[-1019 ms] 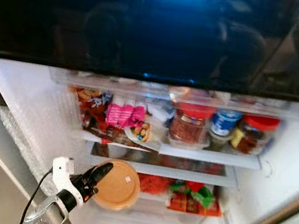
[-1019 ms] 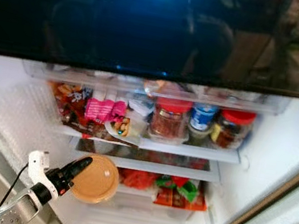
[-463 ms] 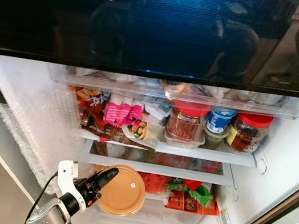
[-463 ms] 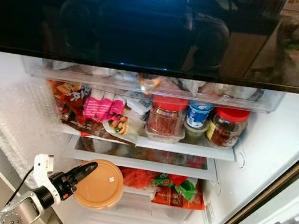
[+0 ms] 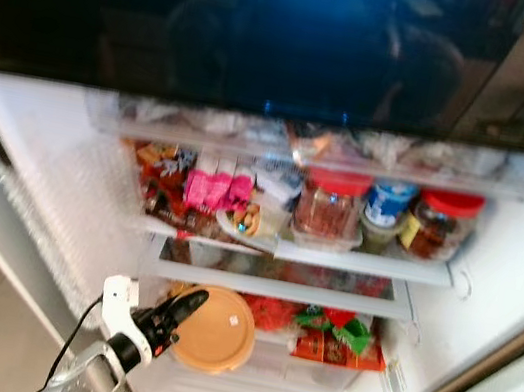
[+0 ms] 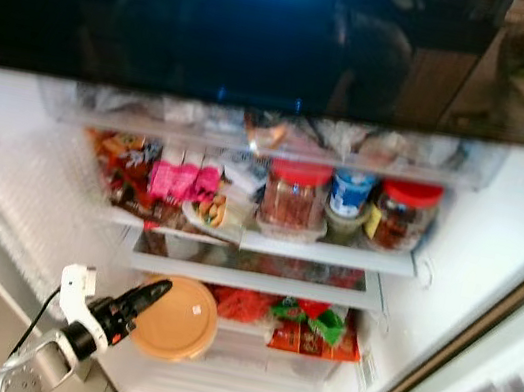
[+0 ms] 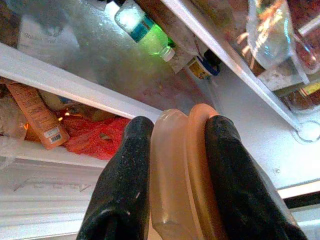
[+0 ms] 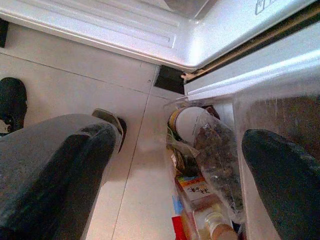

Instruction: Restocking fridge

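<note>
Tan plastic marks the round lidded container (image 5: 214, 329), clamped by its edge between the black fingers (image 7: 122, 190) of the left gripper (image 5: 179, 309) at the fridge's lower shelf (image 5: 310, 381). Its small white label is unreadable. The right gripper (image 8: 175, 175) hangs spread apart over the floor (image 8: 75, 85).

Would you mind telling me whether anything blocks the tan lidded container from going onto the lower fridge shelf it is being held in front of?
Partly. The left gripper holds the tan lidded container at the lower shelf's left side. Red and green packets and a red bag fill that shelf's middle and right. Directly behind the container, an orange carton and a clear plastic bag stand on the shelf.
</note>
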Motion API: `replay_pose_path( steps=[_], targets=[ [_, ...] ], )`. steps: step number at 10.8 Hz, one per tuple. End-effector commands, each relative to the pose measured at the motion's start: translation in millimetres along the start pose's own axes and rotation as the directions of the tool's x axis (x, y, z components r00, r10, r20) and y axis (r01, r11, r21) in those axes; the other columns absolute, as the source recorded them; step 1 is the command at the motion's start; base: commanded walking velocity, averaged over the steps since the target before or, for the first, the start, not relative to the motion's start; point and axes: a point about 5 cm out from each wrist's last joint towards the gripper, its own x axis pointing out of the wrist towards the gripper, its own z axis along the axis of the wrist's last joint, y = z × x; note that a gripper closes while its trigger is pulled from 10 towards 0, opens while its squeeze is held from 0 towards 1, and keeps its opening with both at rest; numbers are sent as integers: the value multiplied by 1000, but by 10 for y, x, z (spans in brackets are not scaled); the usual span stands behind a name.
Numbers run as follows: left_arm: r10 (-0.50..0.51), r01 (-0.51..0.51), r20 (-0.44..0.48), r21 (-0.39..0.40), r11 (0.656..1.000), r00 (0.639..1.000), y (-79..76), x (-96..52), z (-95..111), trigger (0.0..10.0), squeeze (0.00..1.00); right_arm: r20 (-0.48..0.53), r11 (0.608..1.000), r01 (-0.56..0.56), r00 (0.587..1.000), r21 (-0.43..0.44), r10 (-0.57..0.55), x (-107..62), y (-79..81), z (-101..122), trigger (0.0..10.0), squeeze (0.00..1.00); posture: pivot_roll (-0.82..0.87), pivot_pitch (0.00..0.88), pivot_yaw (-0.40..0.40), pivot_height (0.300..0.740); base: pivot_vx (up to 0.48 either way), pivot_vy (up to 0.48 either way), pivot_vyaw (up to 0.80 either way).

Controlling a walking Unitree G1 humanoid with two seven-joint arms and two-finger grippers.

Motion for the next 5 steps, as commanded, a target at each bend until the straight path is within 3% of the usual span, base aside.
replay_pose_path(
  steps=[1,5],
  targets=[
    [9,-9,6,15,1000,1000,14,0,32,10000,0,-14,1000,-3,1000,-9,3,-9,1,-45,10000,0,-60,0,23,686,0,0,0],
    [26,-26,31,12,1000,999,29,16,64,10000,0,-16,1000,0,1000,5,0,-2,10,-26,10000,0,-61,0,20,671,0,0,0]
  ],
)
